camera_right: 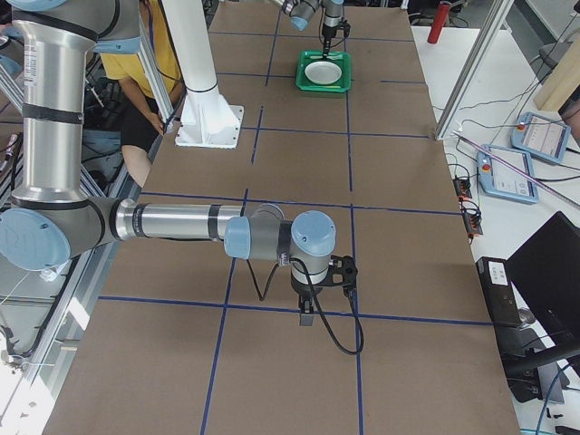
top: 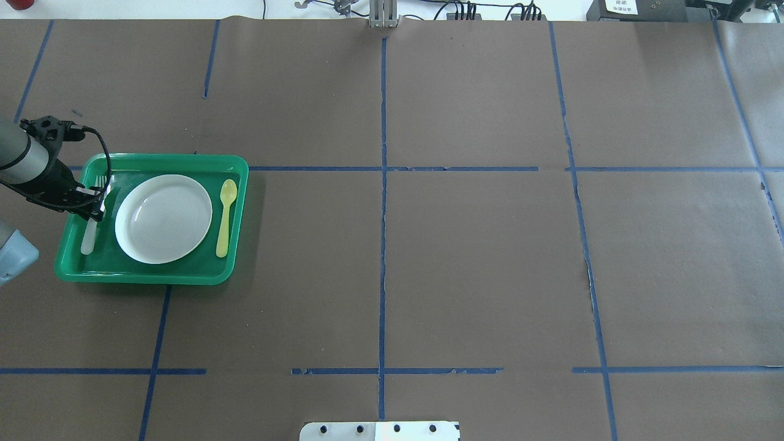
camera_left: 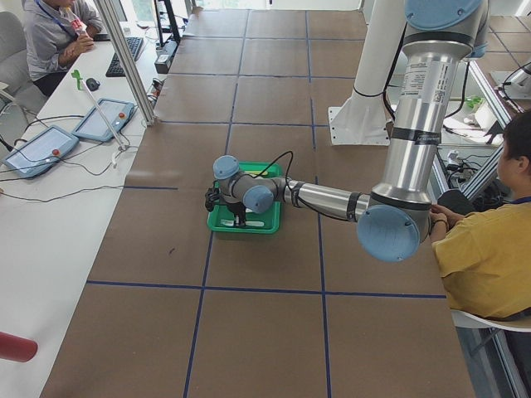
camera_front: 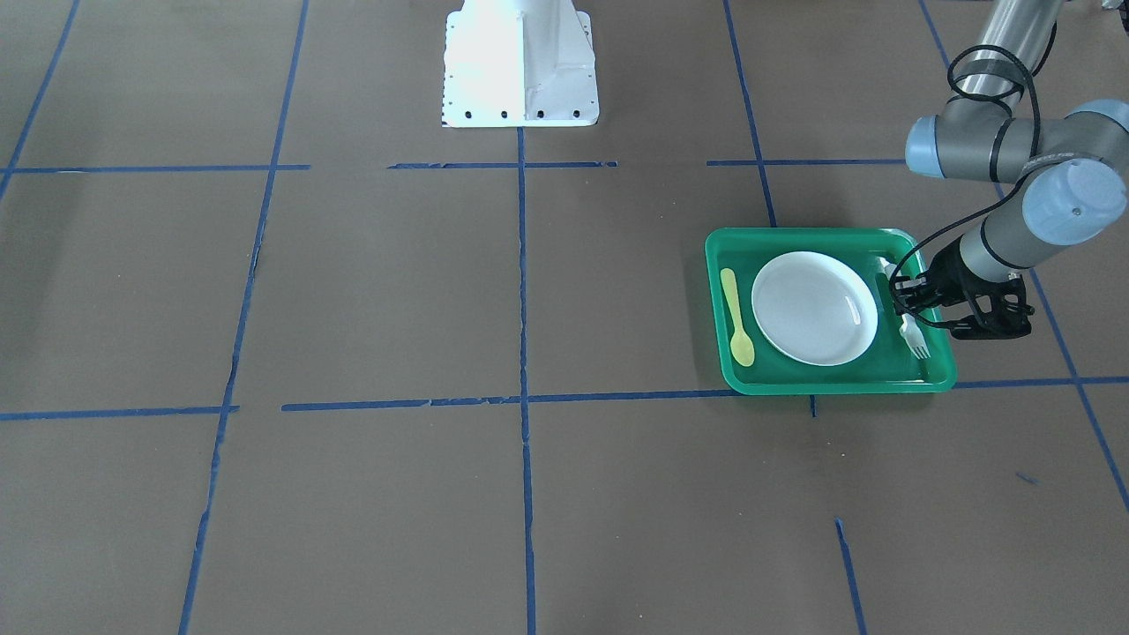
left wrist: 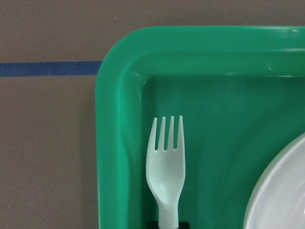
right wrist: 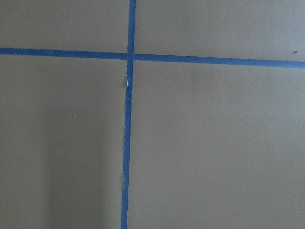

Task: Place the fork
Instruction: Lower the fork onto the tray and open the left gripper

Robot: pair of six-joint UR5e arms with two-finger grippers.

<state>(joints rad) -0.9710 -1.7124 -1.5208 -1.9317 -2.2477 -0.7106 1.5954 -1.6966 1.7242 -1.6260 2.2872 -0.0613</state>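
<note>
Left gripper [top: 98, 206] looks clenched on the fork [left wrist: 166, 162], low in the tray [top: 141, 276] at the plate's [top: 163, 218] 9 o'clock, tines toward 12; right gripper [camera_right: 306, 316]: cannot tell; releasing tilted could flip the light fork onto the plate's rim.

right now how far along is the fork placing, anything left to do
Mostly done: the fork looks down in the tray beside the plate, opposite the spoon. In hand: the left arm's fingers sit at its handle; whether they grip it I cannot tell. Left: let go if needed and lift the arm clear.
</note>
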